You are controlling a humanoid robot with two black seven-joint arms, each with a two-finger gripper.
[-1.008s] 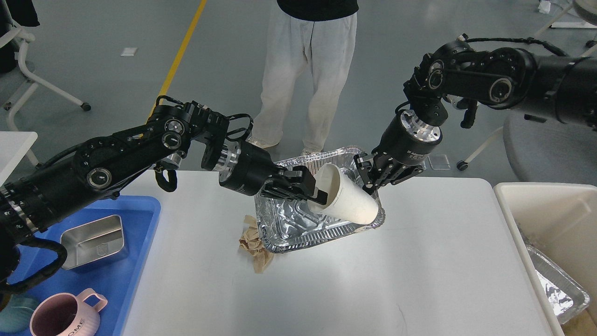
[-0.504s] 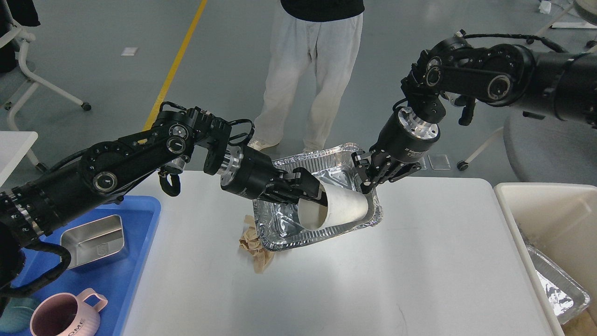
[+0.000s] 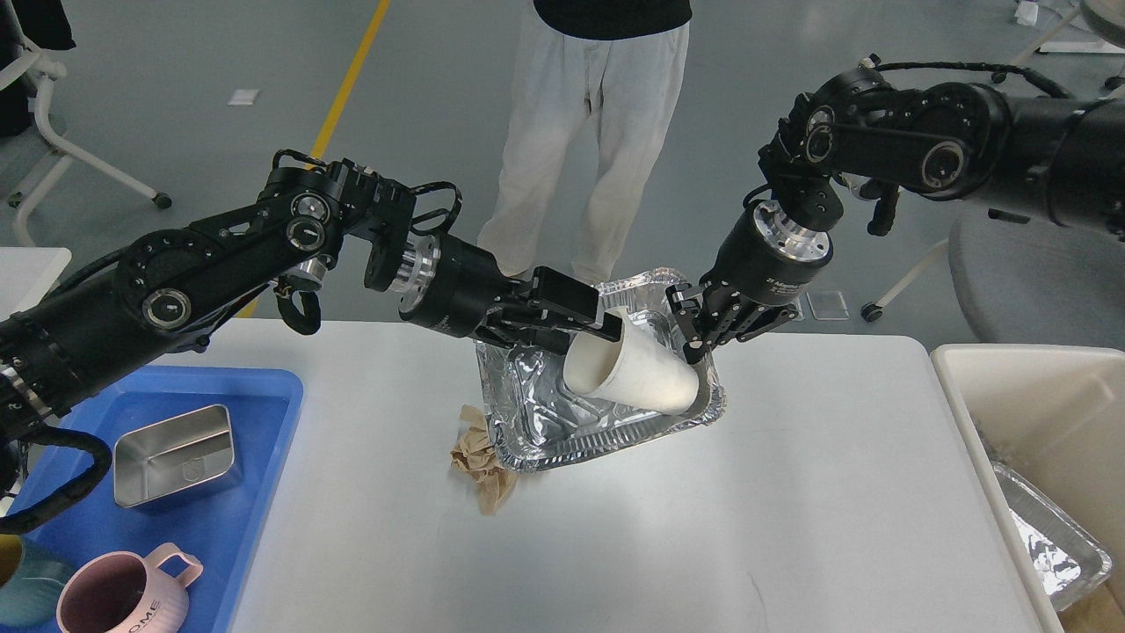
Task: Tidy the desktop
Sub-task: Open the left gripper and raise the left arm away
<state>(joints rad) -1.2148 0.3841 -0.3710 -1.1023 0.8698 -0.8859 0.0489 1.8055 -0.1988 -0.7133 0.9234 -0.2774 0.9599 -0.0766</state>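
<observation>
While my left gripper (image 3: pixel 606 327) pinches the rim of a white paper cup (image 3: pixel 635 374), that cup lies tilted on its side over the foil tray (image 3: pixel 527 413) at frame centre, mouth toward the left; cup interior looks bare as far as I can see. Left jaws are closed down on the cup rim, one finger inside, one outside. My right gripper (image 3: pixel 699 330) sits at the tray's far right rim, just beside the cup's base; its jaws are closed on the rim and it has hold of the tray. Foil tray is held up above the desktop (image 3: pixel 791 492), which fills the lower middle of the frame. Crumpled brown paper (image 3: pixel 482 466) lies on the desktop below the tray's lower-left corner. Blue tray (image 3: pixel 255 501), lower left, holds a steel box (image 3: pixel 176 455) and a pink mug (image 3: pixel 123 596). Cream bin (image 3: pixel 1019 387), right edge, holds another foil tray (image 3: pixel 1046 541).
</observation>
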